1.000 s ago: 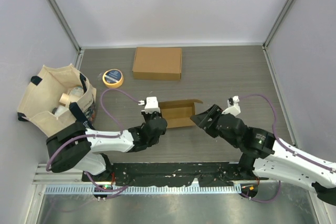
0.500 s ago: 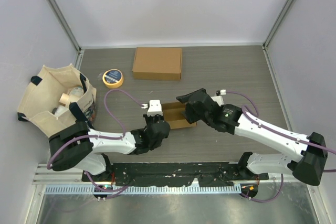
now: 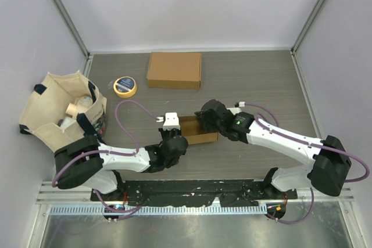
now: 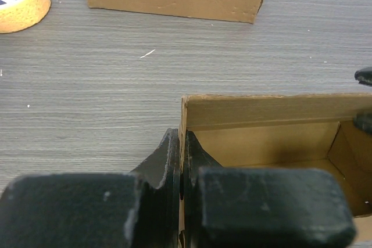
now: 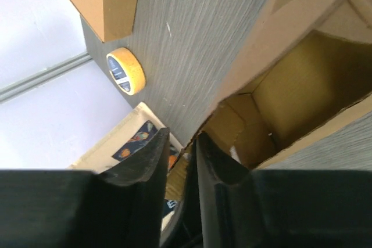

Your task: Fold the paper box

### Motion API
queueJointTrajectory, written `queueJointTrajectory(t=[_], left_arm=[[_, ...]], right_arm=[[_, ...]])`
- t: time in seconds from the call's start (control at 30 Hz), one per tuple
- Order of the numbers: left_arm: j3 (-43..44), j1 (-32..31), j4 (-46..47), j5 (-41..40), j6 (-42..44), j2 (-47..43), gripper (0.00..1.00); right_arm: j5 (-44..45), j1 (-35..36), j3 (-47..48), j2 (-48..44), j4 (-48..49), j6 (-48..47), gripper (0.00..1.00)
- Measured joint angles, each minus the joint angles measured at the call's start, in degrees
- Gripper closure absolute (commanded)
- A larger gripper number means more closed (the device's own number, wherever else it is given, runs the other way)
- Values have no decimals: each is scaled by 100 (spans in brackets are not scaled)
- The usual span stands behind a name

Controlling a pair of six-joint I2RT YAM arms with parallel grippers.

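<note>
Top external view puts the open brown cardboard box [image 3: 195, 136] near the middle of the grey wood-grain worktop [image 3: 261, 79], toward its near edge. The left gripper [image 4: 181, 146] is clamped on the box's left wall, seemingly to anchor it. The right gripper [image 5: 182, 143] straddles a cardboard flap edge, jaws narrow. Whether they pinch it I cannot tell, but it is likely placed to fold that flap. Well apart, by the far edge, lie a closed flat brown carton [image 3: 174, 69] and a yellow tape roll [image 3: 125, 86]. A beige cloth tote bag [image 3: 64, 108] stands at the left edge.
</note>
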Motion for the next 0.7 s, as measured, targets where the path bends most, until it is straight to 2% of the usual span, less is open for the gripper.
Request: queueJointTrajectory(t=[0.07, 0.1, 0.2, 0.3, 0.4, 0.43, 0.57, 0.7], left_arm=[[-59, -22, 44, 9, 0, -2, 84], [-107, -37, 111, 24, 2, -7, 66], [-415, -122, 249, 186, 0, -223, 44], [-846, -361, 216, 444, -9, -787, 41], [-1178, -772, -127, 855, -118, -1930, 41], [-1193, -863, -389, 1062, -181, -2358, 41], [-1193, -999, -1150, 2138, -398, -4041, 43], [-918, -933, -2184, 2898, -586, -4846, 44]], right_arm=[[-7, -9, 0, 20, 85, -7, 85], [-13, -11, -20, 17, 157, 20, 87], [-35, -11, -282, -42, 380, 61, 90], [-59, -11, -678, -138, 570, 127, 91], [-72, -9, -942, -247, 693, 168, 89], [-79, -7, -1012, -297, 754, 168, 86], [-127, -7, -1436, -560, 1058, 94, 64], [-227, -4, -2033, -688, 1530, -229, 57]])
